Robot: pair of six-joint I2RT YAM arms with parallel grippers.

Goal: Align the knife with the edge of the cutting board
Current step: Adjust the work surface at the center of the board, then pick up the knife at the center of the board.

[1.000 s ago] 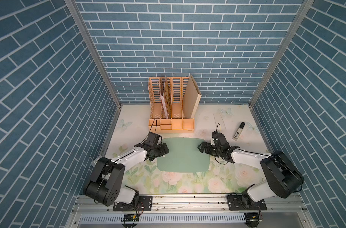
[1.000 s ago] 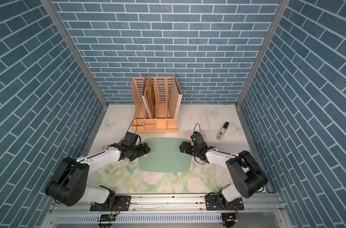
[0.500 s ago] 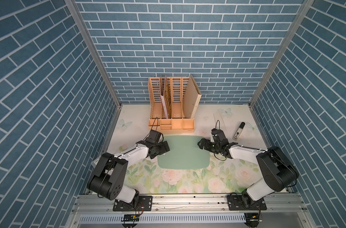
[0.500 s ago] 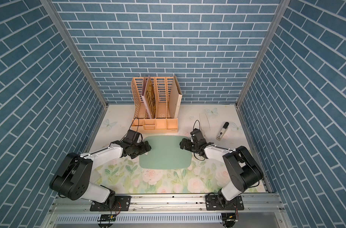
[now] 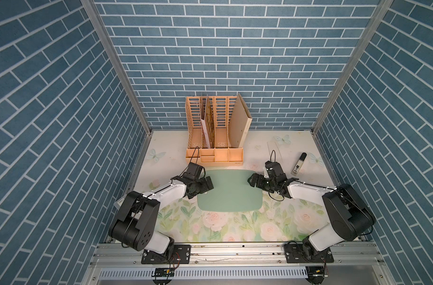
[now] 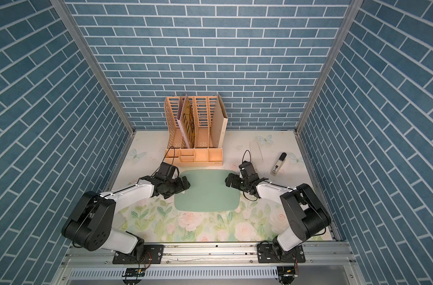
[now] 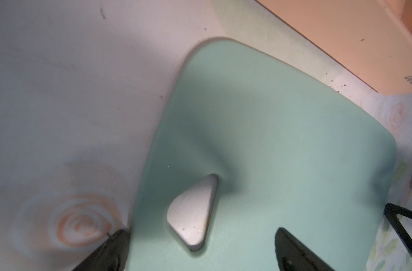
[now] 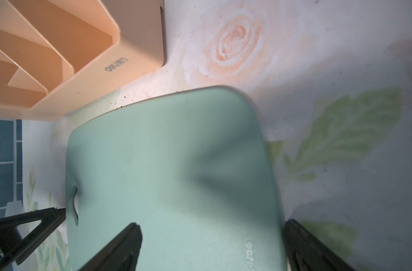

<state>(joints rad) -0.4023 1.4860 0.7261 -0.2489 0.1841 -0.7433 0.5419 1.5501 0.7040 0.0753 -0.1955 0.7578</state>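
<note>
Worktop with a floral print (image 5: 235, 229) carries a thin, flat, pale-green cutting board with rounded corners (image 5: 230, 192) (image 6: 206, 191) at its middle in both top views, the board's far long edge lying just in front of a peach plastic file organiser (image 5: 214, 138) that stands against the back wall. The black left gripper (image 5: 206, 183) sits low at the board's left short edge and the black right gripper (image 5: 251, 179) at its right short edge, facing each other across it. A small white tube with a black cap (image 5: 299, 164) lies on the worktop beyond the right gripper, near the right wall and well apart from the board. The left wrist view looks down on the board (image 7: 270, 140) and its rounded triangular hole (image 7: 193, 213); the left gripper (image 7: 200, 231) is open, its two dark fingers (image 7: 294, 251) spread wide, one above the bare worktop just off the short edge, one above the board, the hole between them and nothing clamped. The right wrist view takes in the board (image 8: 165, 164) from its right short edge across to the hole, with a corner of the organiser (image 8: 59, 58) beyond; the right gripper (image 8: 212, 224) is likewise wide open, one finger (image 8: 120, 248) above the board and the other just past the short edge, holding nothing. The knife cannot be made out with certainty in any view.
</note>
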